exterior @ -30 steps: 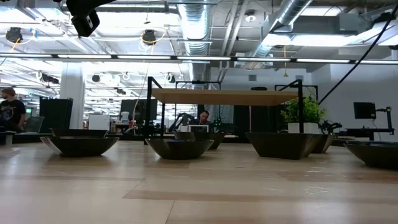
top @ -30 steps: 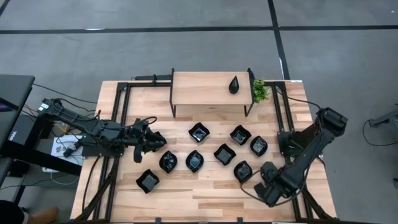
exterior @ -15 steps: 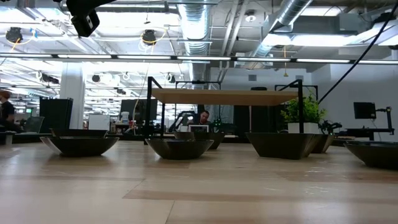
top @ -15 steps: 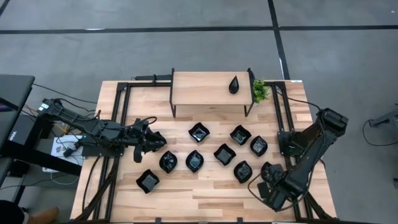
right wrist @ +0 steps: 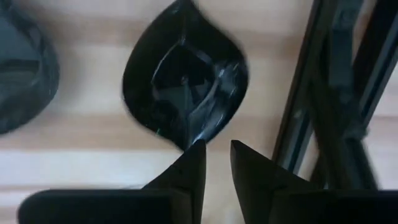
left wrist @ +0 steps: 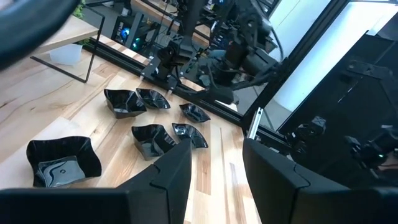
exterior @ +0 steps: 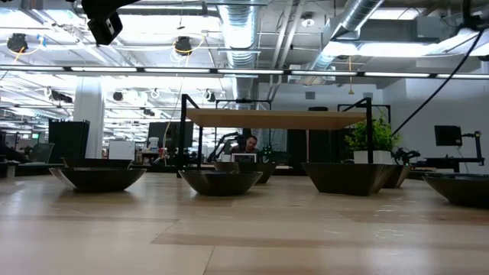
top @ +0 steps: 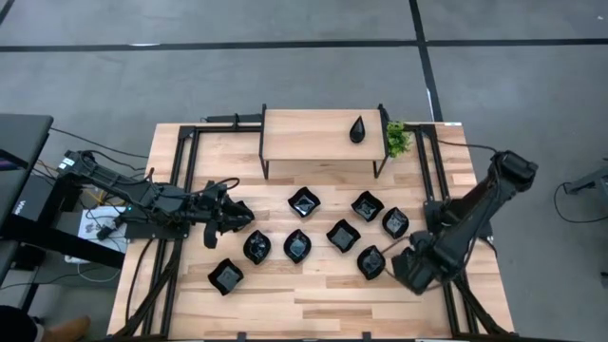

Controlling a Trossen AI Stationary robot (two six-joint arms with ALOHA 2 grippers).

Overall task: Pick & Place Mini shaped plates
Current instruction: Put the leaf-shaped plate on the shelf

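Fingers of the right gripper (right wrist: 216, 163) slightly parted, holding nothing, now shifted up-frame in the high view from the lower right to hang beside the leaf-shaped plate (top: 371, 262): likely lining up a pick. Plate (right wrist: 185, 81) lies just beyond the fingertips (right wrist: 198, 149), untouched. Left gripper (top: 231, 214) spread, idle at mid-left.

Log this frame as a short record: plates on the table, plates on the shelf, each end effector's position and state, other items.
plates on table: nine black mini plates between the arms
plates on shelf: one teardrop plate on the raised wooden shelf
left end effector: at the table's left, beside the plates, fingers apart, holding nothing
right end effector: above a leaf-shaped plate by the table's right rail, fingers slightly apart, nothing held
other items: small green plant beside the shelf
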